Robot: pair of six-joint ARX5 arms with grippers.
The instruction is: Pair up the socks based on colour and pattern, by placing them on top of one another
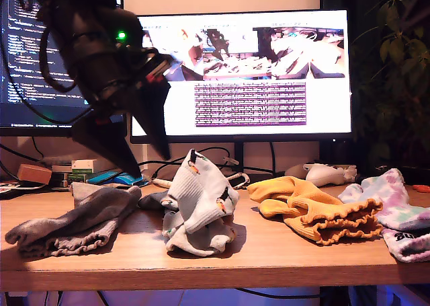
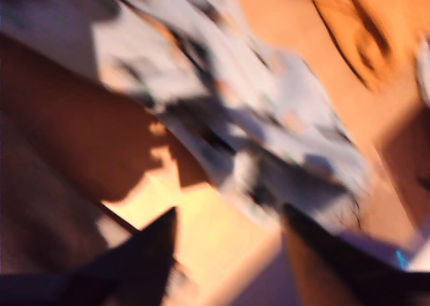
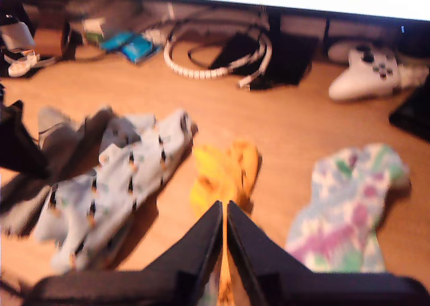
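Both pincers: my first pincer (image 2: 228, 252) spread above printed socks (image 2: 269, 131); my second pincer (image 3: 225, 215) pressed together; no legible writing.

Nothing here comes through clearly enough for me to read. The big monitor (image 1: 242, 74) behind the socks shows rows of lines in a purple-edged block, and the second monitor (image 1: 27, 44) beside it carries coloured lines on a dark ground, all too small to make out. A sock (image 1: 410, 242) just beside the frilly yellow one bears dark letters, cut off at the edge.
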